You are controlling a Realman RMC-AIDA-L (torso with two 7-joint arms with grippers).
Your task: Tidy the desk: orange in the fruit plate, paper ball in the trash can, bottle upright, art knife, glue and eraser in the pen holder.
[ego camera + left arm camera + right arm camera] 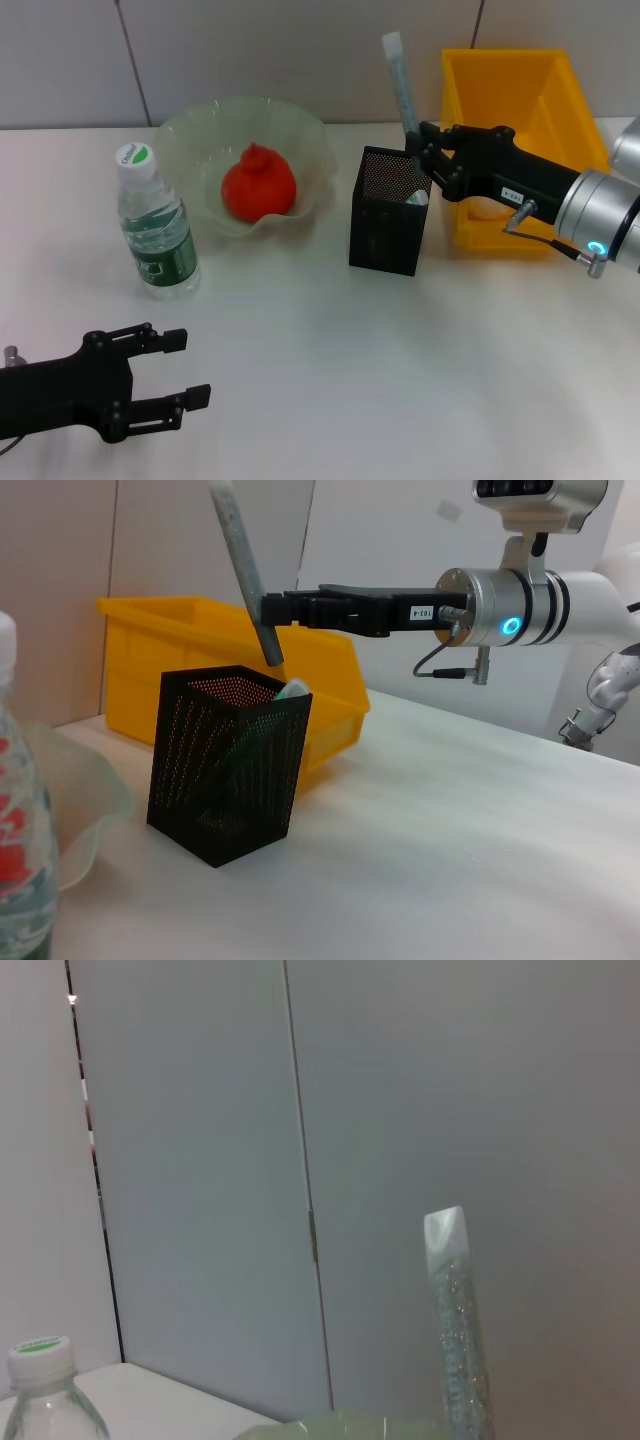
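Item in hand: long translucent glue tube (401, 82), clenched at its lower end by my right hand (425, 150), tilted above the black mesh pen holder (388, 212). I should lower it straight inside before releasing. Left hand (180, 370): released, parked low on the white tabletop (350, 360).

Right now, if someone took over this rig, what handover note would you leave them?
Right gripper: shut on the glue tube, holding it above the black mesh pen holder, lower end at the rim.
Left gripper: open, low over the near table, holding nothing.
Done: orange sits in the fruit plate; bottle stands upright beside it; one item already leans inside the holder.
Left: release the glue into the holder. Knife, eraser and paper ball are not identifiable; the yellow bin is to the right of the holder.
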